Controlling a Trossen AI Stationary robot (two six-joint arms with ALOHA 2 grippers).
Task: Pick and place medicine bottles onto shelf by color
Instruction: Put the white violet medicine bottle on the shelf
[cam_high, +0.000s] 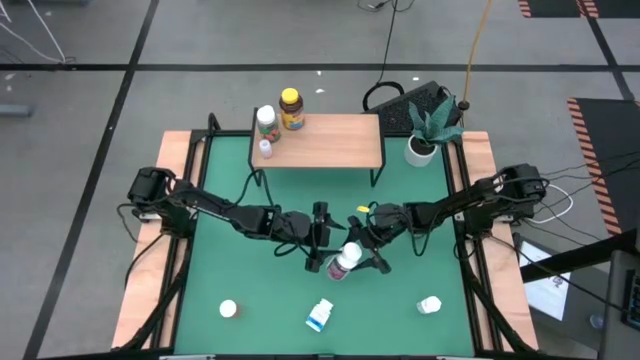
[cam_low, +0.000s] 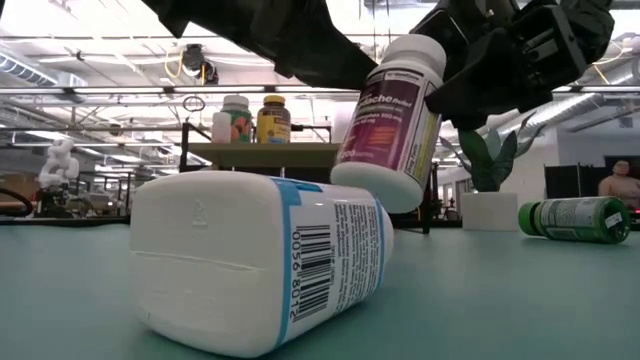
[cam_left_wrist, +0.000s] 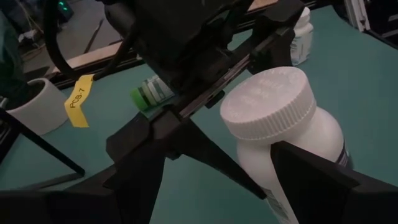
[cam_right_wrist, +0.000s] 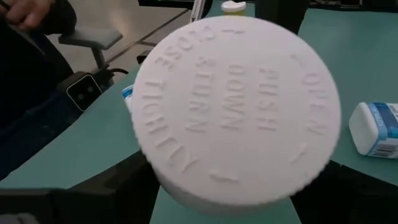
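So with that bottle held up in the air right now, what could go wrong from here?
1. The right gripper holds the purple-labelled bottle tilted, by its cap end; it might slip or swing on the way.
2. The left gripper still holds it too, so the arms could bump.
3. The shelf already has an amber bottle, a green bottle and a small white bottle at one end; setting down too close could topple them.
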